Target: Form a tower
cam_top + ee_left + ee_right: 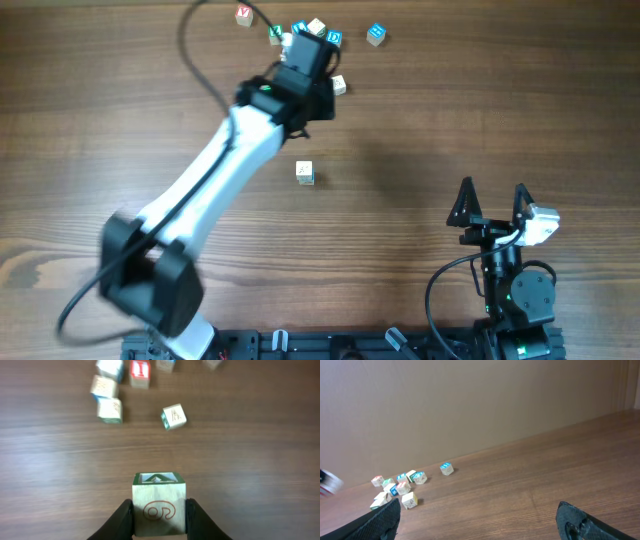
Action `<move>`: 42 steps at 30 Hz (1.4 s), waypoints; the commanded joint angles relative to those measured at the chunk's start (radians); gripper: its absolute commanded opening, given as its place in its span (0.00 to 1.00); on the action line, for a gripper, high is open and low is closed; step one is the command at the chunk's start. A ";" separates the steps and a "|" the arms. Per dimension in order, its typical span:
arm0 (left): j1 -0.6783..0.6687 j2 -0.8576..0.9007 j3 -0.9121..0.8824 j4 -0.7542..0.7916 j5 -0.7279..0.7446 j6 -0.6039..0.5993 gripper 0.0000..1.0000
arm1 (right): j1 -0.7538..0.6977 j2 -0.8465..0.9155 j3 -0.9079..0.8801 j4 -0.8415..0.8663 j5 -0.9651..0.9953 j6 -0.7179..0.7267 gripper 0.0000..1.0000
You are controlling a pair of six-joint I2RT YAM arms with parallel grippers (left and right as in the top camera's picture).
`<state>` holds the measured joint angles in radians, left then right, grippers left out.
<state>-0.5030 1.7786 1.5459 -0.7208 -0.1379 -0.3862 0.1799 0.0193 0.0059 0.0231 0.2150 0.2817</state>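
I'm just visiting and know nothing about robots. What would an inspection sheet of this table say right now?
Surface: brown wood-grain table.
Job's things: lone pale cube mid-table; from above I cannot tell whether it is stacked.
Clutter: loose letter cubes scattered at the far edge.
Grippers: left gripper, jaws pressed on both sides of a green-and-red-marked cube; right gripper, jaws open, holding nothing.
Cables: black cable loops beside the left arm; another by the right arm's base.
Surroundings: plain beige wall.

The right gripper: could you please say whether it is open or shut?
Open: the right gripper has its fingers wide apart, nothing between them.
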 commanded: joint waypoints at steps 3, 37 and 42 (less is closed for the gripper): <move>0.004 -0.078 0.005 -0.250 -0.015 -0.155 0.27 | -0.004 -0.005 -0.001 0.005 0.014 -0.017 1.00; -0.078 -0.028 -0.290 -0.076 0.017 -0.141 0.48 | -0.004 -0.005 -0.001 0.005 0.014 -0.017 1.00; -0.077 -0.028 -0.290 -0.074 0.061 -0.038 0.81 | -0.004 -0.005 -0.001 0.005 0.014 -0.017 1.00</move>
<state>-0.5777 1.7420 1.2667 -0.7994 -0.1223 -0.5251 0.1799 0.0193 0.0059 0.0231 0.2150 0.2817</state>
